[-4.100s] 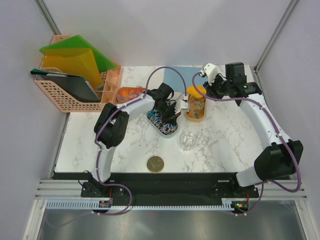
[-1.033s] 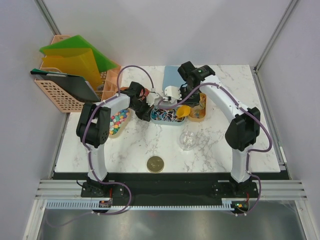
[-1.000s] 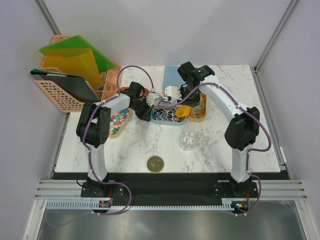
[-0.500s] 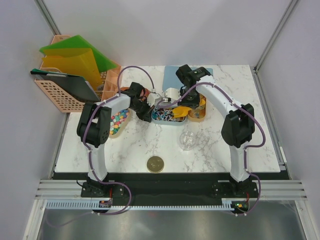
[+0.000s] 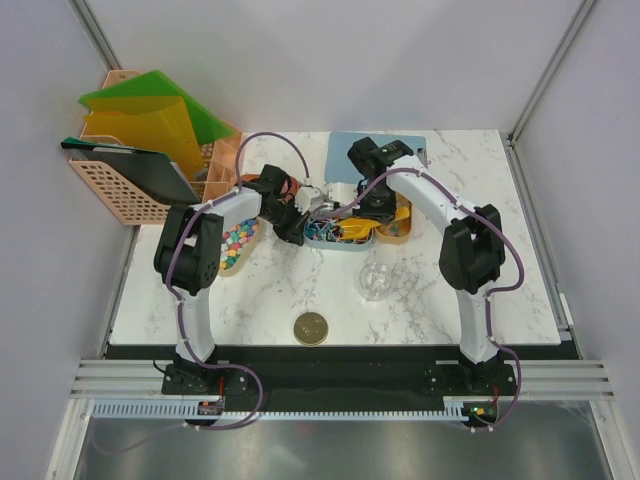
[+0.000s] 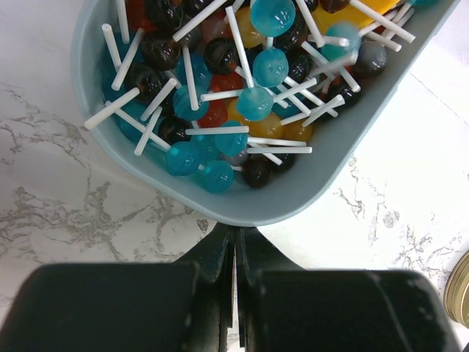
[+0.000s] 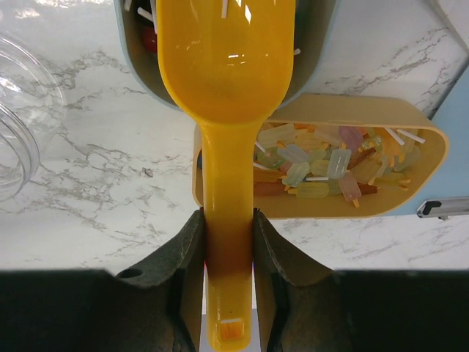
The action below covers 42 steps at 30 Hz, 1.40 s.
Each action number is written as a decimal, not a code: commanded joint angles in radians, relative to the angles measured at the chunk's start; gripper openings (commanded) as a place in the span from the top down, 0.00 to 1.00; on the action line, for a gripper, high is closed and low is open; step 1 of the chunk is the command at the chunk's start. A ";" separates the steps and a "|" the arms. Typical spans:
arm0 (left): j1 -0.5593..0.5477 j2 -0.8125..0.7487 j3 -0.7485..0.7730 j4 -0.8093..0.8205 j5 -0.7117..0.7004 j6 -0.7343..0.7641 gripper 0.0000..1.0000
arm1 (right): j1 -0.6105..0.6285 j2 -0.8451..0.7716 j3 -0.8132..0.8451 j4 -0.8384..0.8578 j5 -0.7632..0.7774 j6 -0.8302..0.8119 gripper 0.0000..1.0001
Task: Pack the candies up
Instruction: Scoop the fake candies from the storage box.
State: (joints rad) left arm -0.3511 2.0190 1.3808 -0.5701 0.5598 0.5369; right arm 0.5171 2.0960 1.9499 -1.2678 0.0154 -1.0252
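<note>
Shifted leftward, glossy scoop (image 7: pixel 227 73) overhangs round, white-stemmed candies (image 6: pixel 253 103).

The table (image 5: pixel 290 290) is white marble with thin grey veins. A pale blue tray (image 6: pixel 333 158) holds lollipops (image 6: pixel 255 103) in turquoise, dark brown, red and yellow, all on white sticks. The scoop (image 7: pixel 227 66) is glossy orange-yellow, and the right gripper (image 7: pixel 228 224) around its handle is black. A mustard-yellow tray (image 7: pixel 352 108) holds sweets (image 7: pixel 308 172) in pastel green, pink, yellow and orange. The round lid (image 5: pixel 311 327) is gold. A peach basket (image 5: pixel 110 195) carries a green folder (image 5: pixel 150 95) and a yellow folder (image 5: pixel 140 130).
</note>
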 commanded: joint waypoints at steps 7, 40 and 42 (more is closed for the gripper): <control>-0.017 0.012 0.038 0.032 0.035 -0.029 0.98 | 0.006 -0.044 -0.158 0.113 -0.071 0.031 1.00; -0.020 0.003 0.077 0.016 0.054 -0.074 0.98 | 0.027 0.016 -0.106 0.083 -0.026 0.257 1.00; -0.019 0.001 0.077 0.015 0.054 -0.080 0.98 | 0.029 -0.003 -0.124 0.114 -0.026 0.252 1.00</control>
State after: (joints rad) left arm -0.3622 2.0300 1.4151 -0.5705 0.5823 0.4911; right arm 0.5411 2.1201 1.8576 -1.1831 -0.0246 -0.7891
